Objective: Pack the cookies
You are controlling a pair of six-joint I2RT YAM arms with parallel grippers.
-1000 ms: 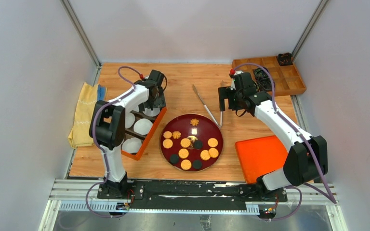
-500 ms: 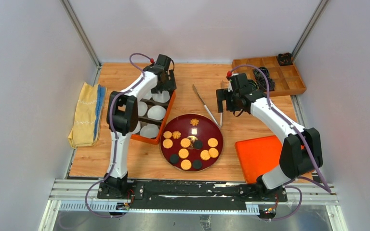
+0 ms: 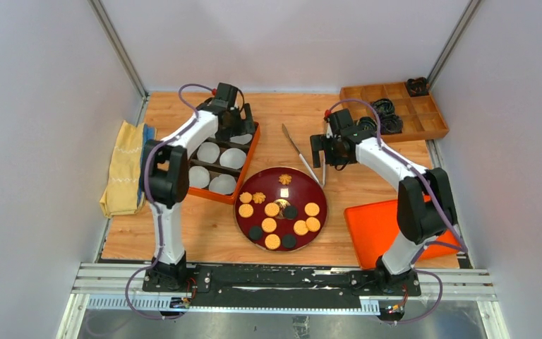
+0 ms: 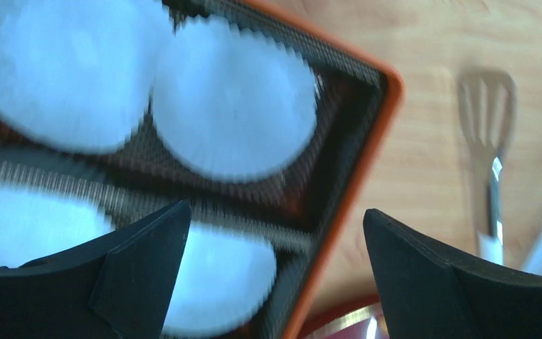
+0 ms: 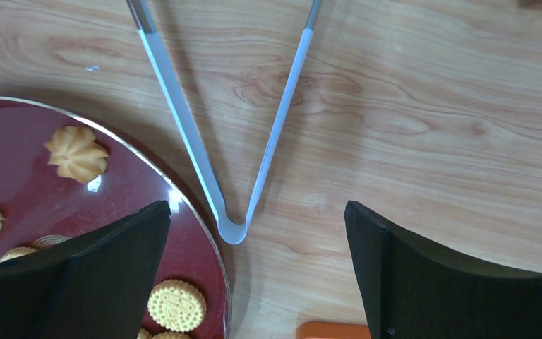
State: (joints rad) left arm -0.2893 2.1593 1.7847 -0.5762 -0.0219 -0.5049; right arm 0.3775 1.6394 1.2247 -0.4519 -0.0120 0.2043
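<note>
The cookies [image 3: 272, 210], round golden, round black and flower-shaped ones, lie on a dark red plate [image 3: 303, 187] at mid-table. The right wrist view shows a flower-shaped cookie [image 5: 76, 152] and a round golden one [image 5: 176, 305]. An orange box [image 3: 245, 166] holding white paper cups [image 3: 220, 152] lies slanted left of the plate. My left gripper [image 3: 238, 131] hangs open over the box's far end, with the box's orange rim [image 4: 353, 176] between its jaws, untouched. My right gripper [image 3: 327, 157] stands open over the hinge of the metal tongs [image 5: 231, 229], holding nothing.
An orange lid [image 3: 388, 226] lies at the near right. A wooden compartment tray [image 3: 395, 109] with black coiled rings stands at the far right corner. A yellow cloth [image 3: 123, 169] is at the left edge. The tongs [image 3: 293, 145] lie between the box and my right gripper.
The orange box has slid away from the near edge and turned to lie less slanted, moved by my left gripper, whose jaws have since widened. My right gripper has come down over the tongs.
</note>
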